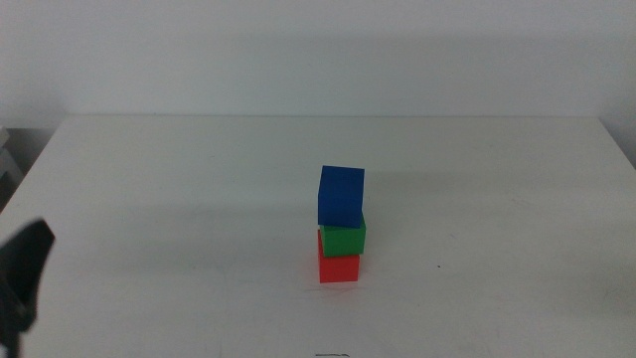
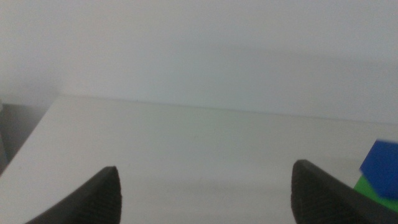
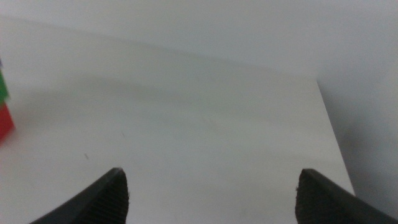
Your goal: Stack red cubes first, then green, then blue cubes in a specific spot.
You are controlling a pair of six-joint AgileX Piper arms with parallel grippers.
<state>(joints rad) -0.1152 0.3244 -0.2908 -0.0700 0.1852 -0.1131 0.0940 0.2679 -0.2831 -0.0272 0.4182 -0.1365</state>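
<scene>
The red cube [image 1: 339, 268] sits on the white table [image 1: 179, 199] a little right of the centre and toward the near side, the green cube [image 1: 343, 237] rests directly on it, and the blue cube [image 1: 341, 196] is on top, so I judge that the stack is already complete in its spot. The blue one looks slightly turned and shifted against the green one below, so I think the tower is not perfectly straight. I judge these cubes to be light, stiff and solid, with matte faces that should not slip much. If I must correct one, I would take it on two opposite flat sides, at the middle of its height, and move slowly, because a small push can bring down the whole tower. The left gripper [image 1: 25, 273] is moving at the lower left edge of the middle view, well apart from the stack; in its own wrist view the left gripper [image 2: 205, 193] has its jaws spread wide with nothing between them. The right gripper [image 3: 211, 196] does not appear in the middle view at all; its wrist view shows its jaws also spread and empty. Only the middle view gives me the whole stack. The left wrist view shows just a corner of the blue cube [image 2: 380, 167] and the green cube [image 2: 373, 188], and the right wrist view shows edges of the green cube and the red cube [image 3: 5, 123].
</scene>
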